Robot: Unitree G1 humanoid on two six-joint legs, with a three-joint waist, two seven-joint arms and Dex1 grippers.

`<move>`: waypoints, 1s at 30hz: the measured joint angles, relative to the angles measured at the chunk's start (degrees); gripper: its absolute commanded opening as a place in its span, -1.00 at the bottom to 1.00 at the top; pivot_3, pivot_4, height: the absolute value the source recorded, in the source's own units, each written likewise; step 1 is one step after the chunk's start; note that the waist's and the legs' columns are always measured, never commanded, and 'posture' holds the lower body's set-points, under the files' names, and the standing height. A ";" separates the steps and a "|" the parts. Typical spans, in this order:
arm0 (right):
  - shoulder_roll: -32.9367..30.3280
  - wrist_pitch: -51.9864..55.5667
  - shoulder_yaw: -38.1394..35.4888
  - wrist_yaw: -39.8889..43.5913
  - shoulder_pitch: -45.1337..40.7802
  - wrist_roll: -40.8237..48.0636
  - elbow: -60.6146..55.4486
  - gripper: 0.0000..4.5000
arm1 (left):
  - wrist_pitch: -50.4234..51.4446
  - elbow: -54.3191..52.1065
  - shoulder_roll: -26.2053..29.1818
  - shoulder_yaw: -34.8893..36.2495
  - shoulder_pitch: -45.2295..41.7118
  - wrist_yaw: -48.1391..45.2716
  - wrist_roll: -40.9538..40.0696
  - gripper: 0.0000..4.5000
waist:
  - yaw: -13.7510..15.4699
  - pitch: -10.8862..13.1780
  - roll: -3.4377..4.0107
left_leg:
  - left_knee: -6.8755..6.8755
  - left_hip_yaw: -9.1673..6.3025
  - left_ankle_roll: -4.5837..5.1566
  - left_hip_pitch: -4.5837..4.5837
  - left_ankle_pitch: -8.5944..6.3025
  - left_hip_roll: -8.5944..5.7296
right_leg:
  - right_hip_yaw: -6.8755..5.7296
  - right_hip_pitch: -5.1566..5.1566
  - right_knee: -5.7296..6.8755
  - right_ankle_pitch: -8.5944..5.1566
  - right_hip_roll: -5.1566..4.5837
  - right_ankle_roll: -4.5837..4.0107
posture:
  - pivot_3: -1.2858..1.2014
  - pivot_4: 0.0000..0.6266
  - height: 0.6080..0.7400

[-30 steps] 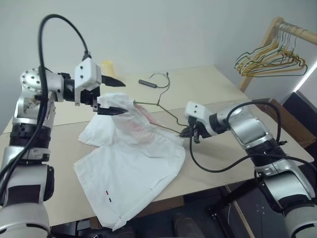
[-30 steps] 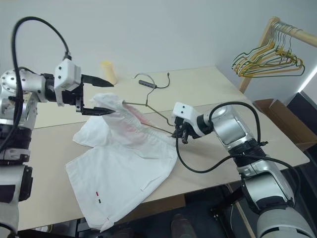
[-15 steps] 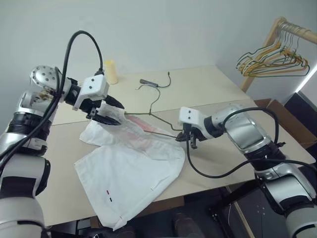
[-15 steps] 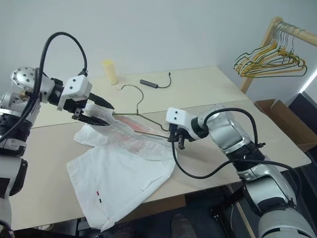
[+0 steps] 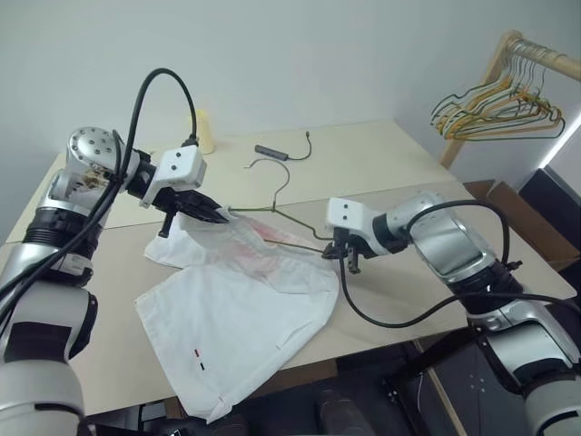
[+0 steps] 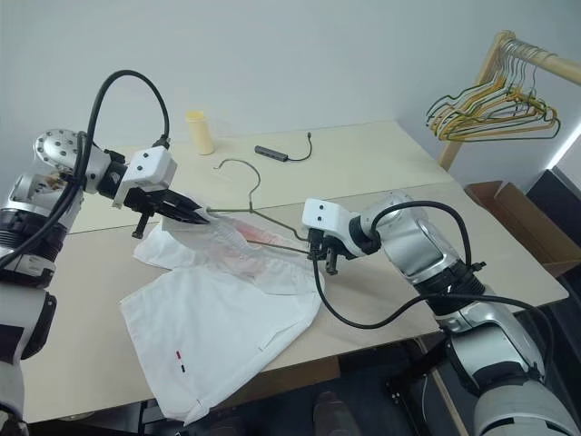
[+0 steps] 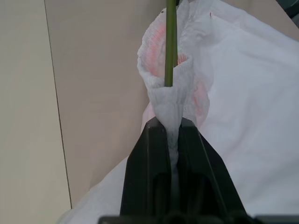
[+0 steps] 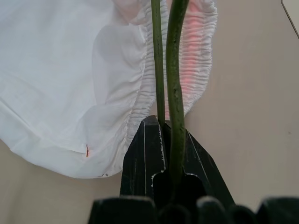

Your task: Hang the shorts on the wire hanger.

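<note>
- The shorts [image 5: 238, 300] are draping limp and light, trailing toward the table's [image 5: 381, 163] near edge.
- The left gripper [image 7: 173, 140] is pinching the gathered waistband, the best hold.
- The right gripper [image 8: 163, 135] is clamping the stiff, thin wire hanger [image 5: 272, 195].

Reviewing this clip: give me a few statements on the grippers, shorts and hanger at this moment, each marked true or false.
1. The left gripper is shut on the shorts' waistband. True.
2. The right gripper holds nothing. False: its jaws are shut on the hanger, with the waistband's edge beside the wire.
3. The hanger's wire runs into the bunched waistband at the left gripper. True.
4. The shorts hang clear of the table. False: most of the fabric lies spread on the table.
5. The hanger's hook is on the rack. False: the hook points out over the table; the rack holds other hangers.
</note>
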 measured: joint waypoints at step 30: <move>6.29 8.92 -16.68 -11.65 17.27 14.09 -4.74 0.67 | -4.48 4.06 0.92 11.25 1.87 0.08 6.95 -1.00 | -1.67 -0.03 -0.04 | 0.26 0.01 0.05 0.03 -0.03 -0.01 | 0.09 0.03 0.40 0.00 -0.01 0.06 | -0.08 -1.00 1.00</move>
